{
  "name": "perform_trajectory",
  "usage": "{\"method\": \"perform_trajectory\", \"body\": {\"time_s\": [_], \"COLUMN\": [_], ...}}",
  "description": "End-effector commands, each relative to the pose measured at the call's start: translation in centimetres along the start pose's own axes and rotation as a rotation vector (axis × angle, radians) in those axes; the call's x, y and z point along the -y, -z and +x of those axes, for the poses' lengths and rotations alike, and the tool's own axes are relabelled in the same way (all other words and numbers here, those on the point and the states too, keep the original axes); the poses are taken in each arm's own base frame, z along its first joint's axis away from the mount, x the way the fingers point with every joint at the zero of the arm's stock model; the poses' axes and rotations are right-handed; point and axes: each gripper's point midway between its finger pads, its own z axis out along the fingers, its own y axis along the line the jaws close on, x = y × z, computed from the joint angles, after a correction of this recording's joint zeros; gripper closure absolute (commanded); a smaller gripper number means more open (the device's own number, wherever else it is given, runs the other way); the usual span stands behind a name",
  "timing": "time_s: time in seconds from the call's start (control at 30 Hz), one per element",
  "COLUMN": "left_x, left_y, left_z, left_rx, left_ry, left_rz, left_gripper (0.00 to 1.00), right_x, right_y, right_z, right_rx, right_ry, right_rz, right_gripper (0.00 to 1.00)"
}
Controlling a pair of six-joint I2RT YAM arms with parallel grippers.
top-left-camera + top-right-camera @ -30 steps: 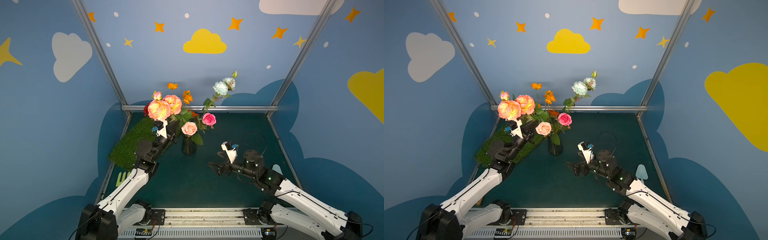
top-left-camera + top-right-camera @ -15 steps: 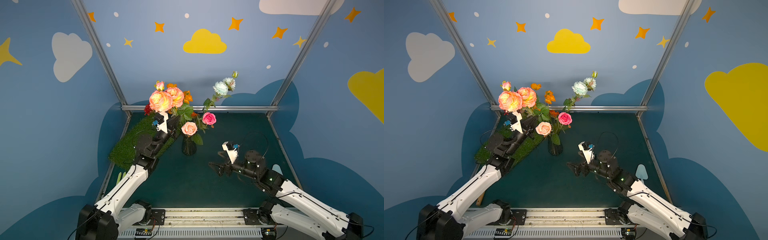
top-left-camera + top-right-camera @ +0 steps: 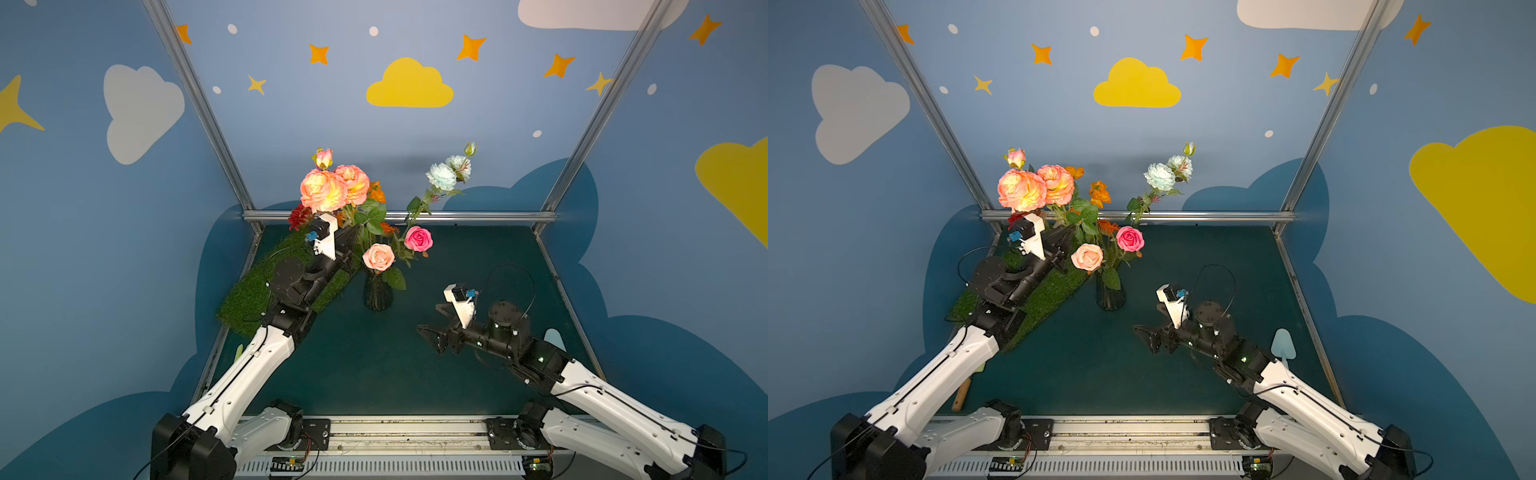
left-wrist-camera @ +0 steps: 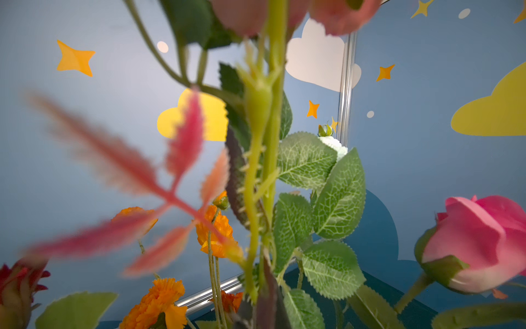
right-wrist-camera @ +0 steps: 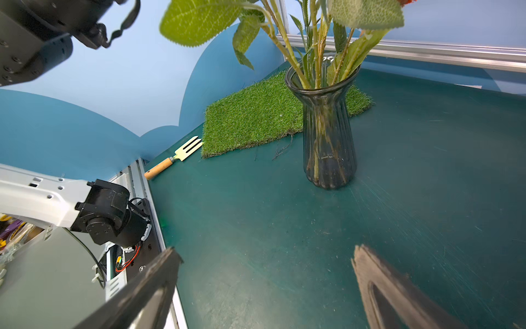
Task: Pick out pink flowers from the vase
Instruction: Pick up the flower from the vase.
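The dark ribbed glass vase [image 3: 377, 295] [image 3: 1111, 293] [image 5: 327, 128] stands mid-table with several stems in it. My left gripper [image 3: 353, 233] [image 3: 1064, 237] [image 4: 264, 313] is shut on the thorny green stem [image 4: 253, 199] of the peach-pink branch, whose ruffled blooms [image 3: 324, 195] [image 3: 1022, 195] rise above it to the left of the vase. The stem's lower end is hidden. A pale pink rose [image 3: 378, 257] [image 3: 1087, 257] and a hot-pink rose [image 3: 418, 239] [image 3: 1130, 238] [image 4: 478, 242] sit over the vase. My right gripper [image 3: 430, 318] [image 3: 1147, 318] [image 5: 266, 253] hangs open and empty, low and right of the vase.
A grass mat [image 3: 266, 291] [image 5: 256, 119] lies left of the vase under my left arm. Orange flowers [image 3: 376, 193], a red one [image 3: 299, 216] and white-bluish blooms [image 3: 442, 176] share the bouquet. A garden fork [image 5: 173, 159] lies at the left edge, a pale blue trowel [image 3: 1283, 345] on the right.
My left gripper has risen with the peach-pink branch, so its blooms stand higher and a little further right. The right arm has barely moved.
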Motion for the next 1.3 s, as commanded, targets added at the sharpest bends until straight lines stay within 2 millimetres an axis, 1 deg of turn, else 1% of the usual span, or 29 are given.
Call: {"method": "perform_trajectory", "body": {"time_s": [0.0, 0.23, 0.47, 0.6, 0.77, 1.1, 1.27], "left_x": [0.1, 0.7, 1.0, 1.2, 1.1, 1.7, 1.8], "left_y": [0.0, 0.4, 1.1, 1.5, 3.2, 5.6, 7.5], "left_z": [-2.6, -4.3, -6.5, -7.3, -9.1, -12.6, -14.7], "left_rx": [0.04, 0.057, 0.092, 0.101, 0.173, 0.252, 0.278], "left_ry": [-0.039, -0.054, -0.074, -0.09, -0.099, -0.11, -0.116], "left_rz": [-0.006, 0.01, 0.013, 0.013, -0.013, -0.016, -0.043], "left_gripper": [0.98, 0.98, 0.98, 0.98, 0.98, 0.98, 0.98], "right_x": [-0.2, -0.4, -0.4, -0.5, -0.5, -0.8, -1.0], "right_y": [0.0, -0.1, 0.0, 0.0, 0.0, 0.0, 0.2], "right_z": [-0.2, -0.2, -0.3, -0.4, -0.5, -0.5, -0.6], "right_rx": [0.018, 0.02, 0.024, 0.026, 0.027, 0.029, 0.034], "right_ry": [-0.002, -0.005, -0.002, 0.0, 0.007, 0.004, 0.007], "right_rz": [-0.006, -0.014, -0.015, -0.019, -0.016, -0.029, -0.03], "right_gripper": [0.03, 0.03, 0.03, 0.03, 0.03, 0.03, 0.03]}}
